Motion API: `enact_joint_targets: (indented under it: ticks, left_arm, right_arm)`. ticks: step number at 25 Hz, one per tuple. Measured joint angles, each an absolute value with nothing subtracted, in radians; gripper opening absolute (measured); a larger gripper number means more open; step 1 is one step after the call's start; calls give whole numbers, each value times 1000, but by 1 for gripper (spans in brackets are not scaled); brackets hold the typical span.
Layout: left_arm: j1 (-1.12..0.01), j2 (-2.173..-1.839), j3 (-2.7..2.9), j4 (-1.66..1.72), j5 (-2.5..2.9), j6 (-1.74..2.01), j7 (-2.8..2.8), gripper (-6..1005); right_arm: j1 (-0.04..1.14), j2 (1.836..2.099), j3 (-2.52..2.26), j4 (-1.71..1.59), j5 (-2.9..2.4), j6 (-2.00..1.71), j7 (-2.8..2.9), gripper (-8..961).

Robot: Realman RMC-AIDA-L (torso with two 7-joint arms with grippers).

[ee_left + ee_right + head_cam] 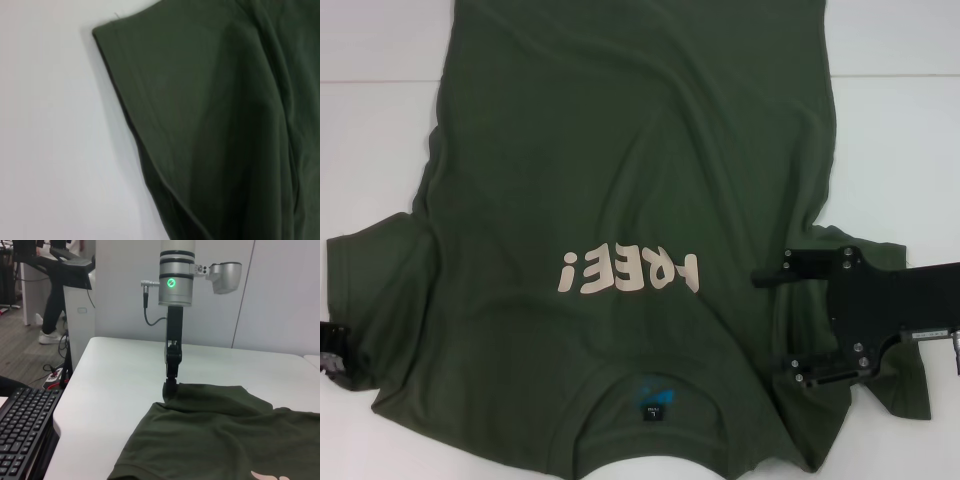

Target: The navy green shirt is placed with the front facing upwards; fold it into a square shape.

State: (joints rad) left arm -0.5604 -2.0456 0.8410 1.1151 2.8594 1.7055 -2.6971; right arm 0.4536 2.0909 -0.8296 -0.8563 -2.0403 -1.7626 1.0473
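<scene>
The right claw [775, 325] is seen low over the shirt's right sleeve, near the robot. Its two black fingers [800, 268] are spread wide apart, one farther out and one nearer, with sleeve cloth lying between them; nothing is pinched. The black body of the claw reaches in from the right edge of the scene.

The left claw [170, 388] is set at the hem of the left sleeve, pointing straight down from its silver wrist, its tip touching the cloth edge. Whether its fingers are spread or pressed together cannot be told. In the head view only a dark bit of it is seen at the left edge [332, 352].

The dark green shirt [630, 170] is laid flat on the white table [900, 140], front up, with its collar nearest the robot and its body stretching away. Pale "FREE!" lettering [630, 271] is shown across the chest, and a small dark label [650, 411] sits inside the collar. Both sleeves are spread outward, slightly rumpled.
</scene>
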Motion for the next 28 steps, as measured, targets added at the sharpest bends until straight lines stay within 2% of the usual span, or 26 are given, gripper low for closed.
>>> enact_joint_targets:
  ticks: [3,19,28]
  left_arm:
    - [-559,-2049,849,1120,2859,1697,-2697,-1]
    - [-609,-2029,844,1133,2859,1709,-2700,0]
    - [-658,-2024,840,1269,2852,1810,-2698,-1]
  right_arm:
    - [455,2092,-830,-856,-2040,-1763,1048,854]
    - [445,2088,-811,-843,-2040,-1775,1048,854]
    - [432,2088,-773,-845,-2040,-1814,1048,854]
